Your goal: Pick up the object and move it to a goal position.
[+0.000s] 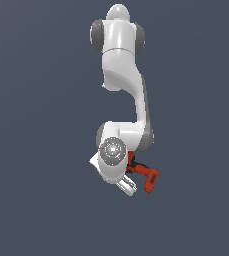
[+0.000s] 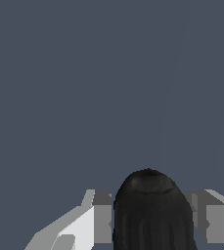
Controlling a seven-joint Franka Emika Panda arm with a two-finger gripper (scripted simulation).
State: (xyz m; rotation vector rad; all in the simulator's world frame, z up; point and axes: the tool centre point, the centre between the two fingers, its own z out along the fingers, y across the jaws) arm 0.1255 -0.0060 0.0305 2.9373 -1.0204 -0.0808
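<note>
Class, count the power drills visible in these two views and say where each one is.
1. The drill sits beside the arm's wrist, its black chuck end between the gripper fingers. No others visible.

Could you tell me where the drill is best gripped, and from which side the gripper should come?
Grip the drill on its narrower black chuck end, which fits between the fingers; the blocky battery base looks too wide. Coming from above, across the body, seems best, as the gripper now straddles it.

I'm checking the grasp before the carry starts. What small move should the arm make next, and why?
Probably squeeze the gripper firm. The wrist view shows the drill's black end sitting between both fingers, but contact is unclear, and no goal marker shows to steer a carry toward.
</note>
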